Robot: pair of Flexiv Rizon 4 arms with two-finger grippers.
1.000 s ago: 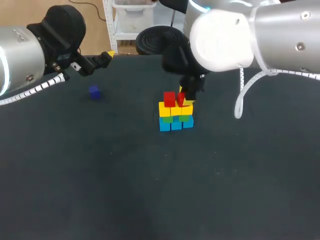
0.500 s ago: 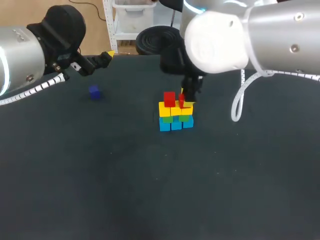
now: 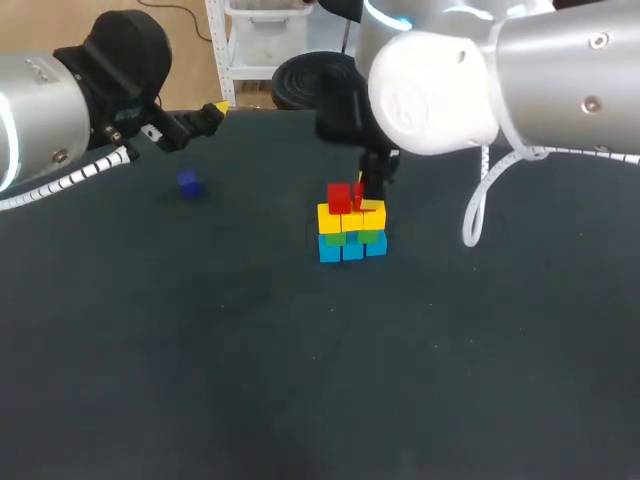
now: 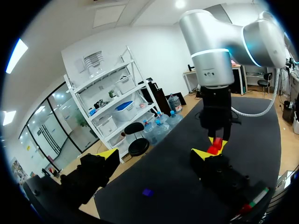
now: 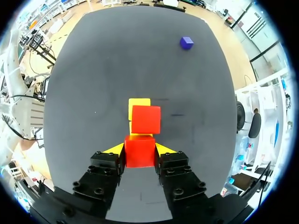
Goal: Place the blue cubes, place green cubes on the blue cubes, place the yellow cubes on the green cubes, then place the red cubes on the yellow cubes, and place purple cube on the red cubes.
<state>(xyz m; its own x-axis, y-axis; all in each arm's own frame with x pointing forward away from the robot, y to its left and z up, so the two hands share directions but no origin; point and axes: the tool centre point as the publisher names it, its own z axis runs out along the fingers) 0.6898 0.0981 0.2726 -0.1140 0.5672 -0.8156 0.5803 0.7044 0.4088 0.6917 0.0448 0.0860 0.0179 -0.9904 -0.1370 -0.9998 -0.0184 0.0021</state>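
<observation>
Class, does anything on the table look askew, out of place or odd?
Nothing toppled or damaged. The stack stands in tidy layers, one red cube on top, a second red cube in the right claw. The purple cube lies alone, apart from it, not yet placed.

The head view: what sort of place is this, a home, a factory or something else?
Probably a robot laboratory or test bench. The left arm and right arm stand at a dark table, and the right gripper holds a red cube at the top of a stack of small coloured cubes.
</observation>
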